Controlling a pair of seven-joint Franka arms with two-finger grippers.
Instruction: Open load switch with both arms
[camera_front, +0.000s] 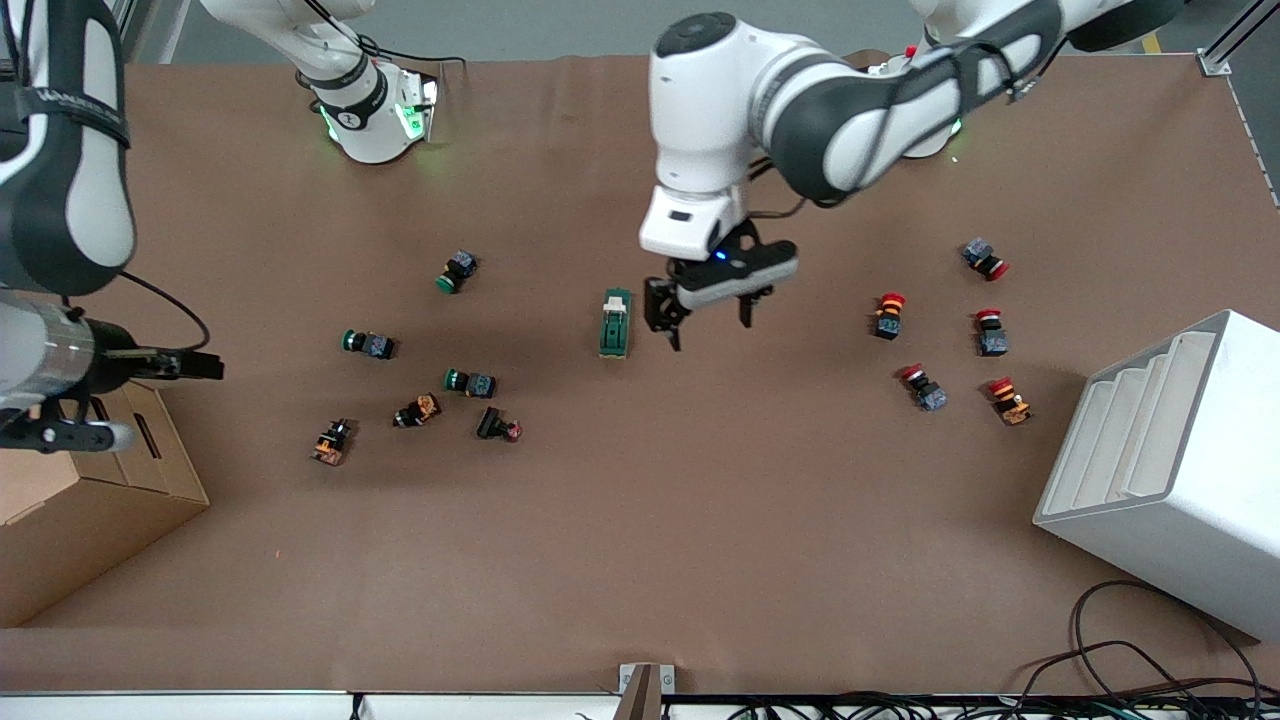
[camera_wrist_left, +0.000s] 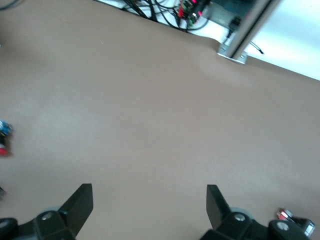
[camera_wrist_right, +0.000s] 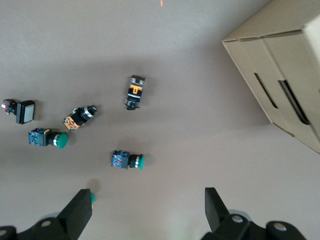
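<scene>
Just beside the load switch (camera_front: 615, 323), left gripper (camera_front: 708, 318) wide open, empty; right gripper (camera_wrist_right: 147, 210) likewise, over green push-buttons (camera_wrist_right: 127, 161)

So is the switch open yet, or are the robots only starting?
Only starting. The load switch lies untouched on the table. The left gripper hangs open right beside it, holding nothing. The right gripper, open too, waits over the green buttons. Gripping and opening are left.

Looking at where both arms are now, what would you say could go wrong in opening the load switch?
The left hand, open, hangs beside the load switch, not over it; descending there, a finger could knock it aside. The right hand, open, waits over the green push-buttons by the cardboard box and may scatter them reaching in.
</scene>
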